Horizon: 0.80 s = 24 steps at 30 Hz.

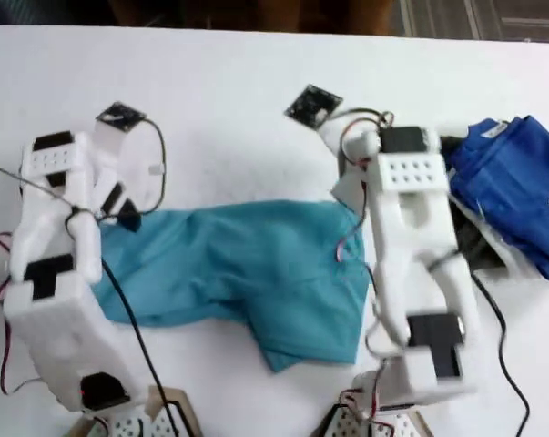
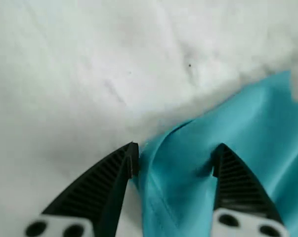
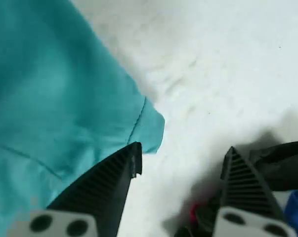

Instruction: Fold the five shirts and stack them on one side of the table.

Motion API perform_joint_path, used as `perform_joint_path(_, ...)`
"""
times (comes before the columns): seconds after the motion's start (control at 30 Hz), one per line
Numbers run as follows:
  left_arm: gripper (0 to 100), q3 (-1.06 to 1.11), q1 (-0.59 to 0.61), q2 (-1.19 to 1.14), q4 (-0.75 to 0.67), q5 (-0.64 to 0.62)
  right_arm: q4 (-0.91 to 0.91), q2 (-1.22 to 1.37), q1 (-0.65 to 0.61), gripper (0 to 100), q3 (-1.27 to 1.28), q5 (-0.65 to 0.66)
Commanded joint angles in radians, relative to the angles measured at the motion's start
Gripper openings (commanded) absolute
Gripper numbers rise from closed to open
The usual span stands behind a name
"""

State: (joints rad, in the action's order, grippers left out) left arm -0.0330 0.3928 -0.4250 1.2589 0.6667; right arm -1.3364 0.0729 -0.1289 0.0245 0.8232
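Teal shirt point(image 1: 256, 264): edge between the spread jaws of left gripper point(image 2: 177, 148); corner just beside right gripper point(image 3: 184, 148), jaws likewise apart.

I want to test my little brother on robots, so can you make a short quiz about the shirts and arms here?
1. True or false: the teal shirt lies on the table, apart from the dark blue shirt.
2. What does the left end effector hang over? A) the teal shirt's edge B) a cup C) the dark blue shirt
3. Fill in: the right end effector has jaws that are ____.
Key: 1 true; 2 A; 3 open.
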Motion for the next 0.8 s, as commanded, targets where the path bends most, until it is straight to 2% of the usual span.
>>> perform_joint_path(0.0,26,-0.162,0.008,-0.087,0.074,-0.003,0.041,0.191,0.005,26.5,-0.155,-0.054)
perform_joint_path(0.27,26,-0.453,0.005,-0.348,0.265,-0.002,-0.125,0.599,0.005,26.5,-0.514,-0.063)
perform_joint_path(0.5,26,-0.745,0.014,-0.548,0.443,-0.002,-0.219,0.829,0.025,26.5,-0.772,-0.06)
perform_joint_path(0.57,23,-0.843,0.017,-0.601,0.489,-0.002,-0.236,0.877,0.044,26.5,-0.85,-0.06)
perform_joint_path(0.77,20,-1.056,0.074,-0.743,0.522,-0.002,-0.312,0.987,0.101,26.5,-1.068,-0.06)
